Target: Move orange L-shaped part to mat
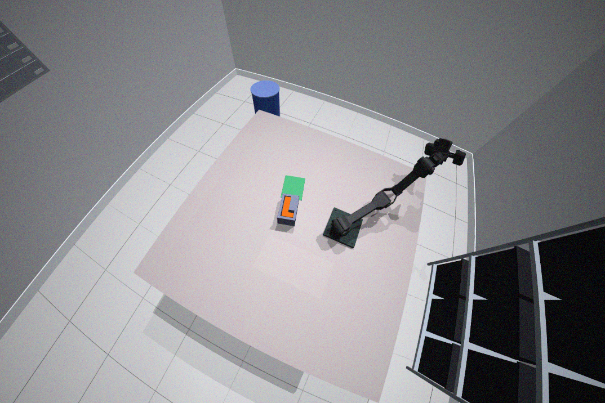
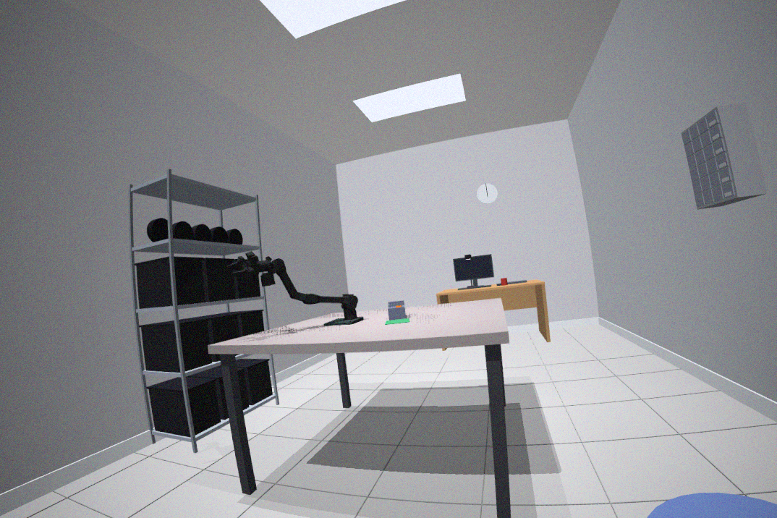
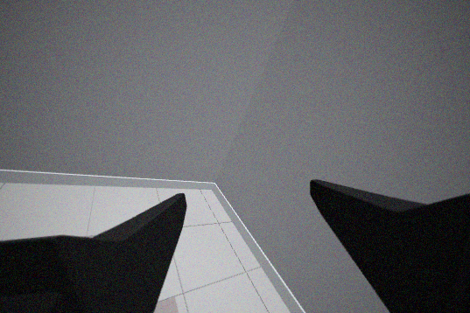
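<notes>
The orange L-shaped part lies in the pocket of the grey tray and looks level with its top. Its foot is at the end away from the green mat, its straight end toward the mat. A sliver of the part shows in the exterior view. The mat lies flat against the tray's far end in the top view. My gripper is open and empty, raised high and far from the tray, beyond the arm's base. The wrist view shows neither part nor tray.
The arm's base plate stands on the pale pink table, right of the tray in the top view. A blue cylinder stands past the table's far corner. A shelf rack stands behind the arm in the exterior view.
</notes>
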`<state>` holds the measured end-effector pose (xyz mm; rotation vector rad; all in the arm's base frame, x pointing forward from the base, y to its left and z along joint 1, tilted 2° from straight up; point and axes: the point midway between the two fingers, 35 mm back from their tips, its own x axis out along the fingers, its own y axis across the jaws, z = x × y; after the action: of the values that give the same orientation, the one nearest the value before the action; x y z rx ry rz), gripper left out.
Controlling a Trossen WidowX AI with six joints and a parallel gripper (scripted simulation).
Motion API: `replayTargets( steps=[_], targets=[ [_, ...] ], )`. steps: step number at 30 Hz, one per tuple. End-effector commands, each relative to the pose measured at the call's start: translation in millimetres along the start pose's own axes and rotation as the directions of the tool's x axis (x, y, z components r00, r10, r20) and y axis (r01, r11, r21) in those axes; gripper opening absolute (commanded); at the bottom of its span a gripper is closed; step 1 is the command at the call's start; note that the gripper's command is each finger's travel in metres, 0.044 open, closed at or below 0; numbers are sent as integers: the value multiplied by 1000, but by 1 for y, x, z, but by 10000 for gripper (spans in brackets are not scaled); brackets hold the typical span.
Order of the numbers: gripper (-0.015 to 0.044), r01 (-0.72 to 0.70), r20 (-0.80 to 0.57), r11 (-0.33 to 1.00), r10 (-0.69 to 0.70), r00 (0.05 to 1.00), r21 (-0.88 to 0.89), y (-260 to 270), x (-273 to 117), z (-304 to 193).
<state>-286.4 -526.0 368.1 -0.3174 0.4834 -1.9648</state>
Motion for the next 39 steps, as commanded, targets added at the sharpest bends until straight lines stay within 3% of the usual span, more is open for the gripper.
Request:
replayTargets(
  steps=[1,9,16,25,29,39],
  targets=[
    [374,16,22,1000,-16,1000,-17,-6,-3,8],
    [180,262,281,942,-198,939,-209,-76,-59,98],
    [180,540,507,781,-343,791,-314,-130,-134,175],
    [180,827,731,488,-450,513,-280,-168,-252,255],
    [180,900,793,333,-447,413,-281,-172,-299,278],
    [180,987,915,-150,-404,-4,-61,-167,-463,329]
  ],
)
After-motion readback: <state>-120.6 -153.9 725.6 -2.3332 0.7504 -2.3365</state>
